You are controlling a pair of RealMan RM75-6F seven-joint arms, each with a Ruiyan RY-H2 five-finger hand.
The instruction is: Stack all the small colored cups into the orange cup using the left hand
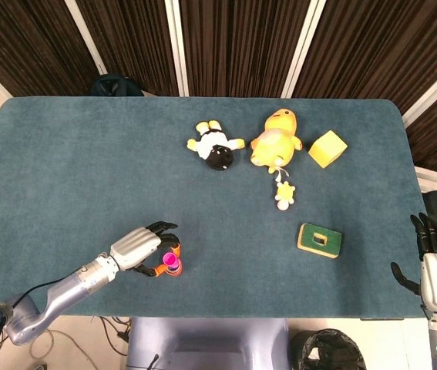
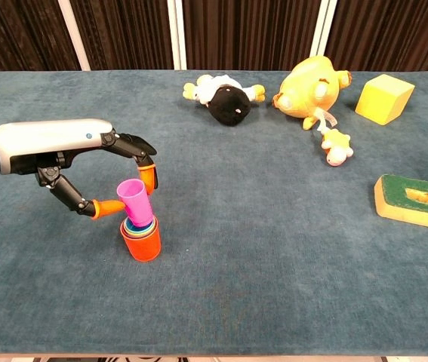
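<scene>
The orange cup (image 2: pixel 143 244) stands upright near the table's front left, with smaller colored cups nested inside it. A pink cup (image 2: pixel 135 202) sits tilted in the top of that stack, its mouth up. My left hand (image 2: pixel 93 170) pinches the pink cup between orange-tipped fingers (image 2: pixel 149 177). In the head view the pink cup covers most of the stack, with the same left hand showing at its left. My right hand (image 1: pixel 436 266) hovers by the table's front right edge, fingers spread, holding nothing.
A black and white plush (image 2: pixel 225 99), a yellow plush duck (image 2: pixel 312 84) with a small duckling (image 2: pixel 335 148), a yellow block (image 2: pixel 383 98) and a green and tan block (image 2: pixel 416 200) lie to the right and back.
</scene>
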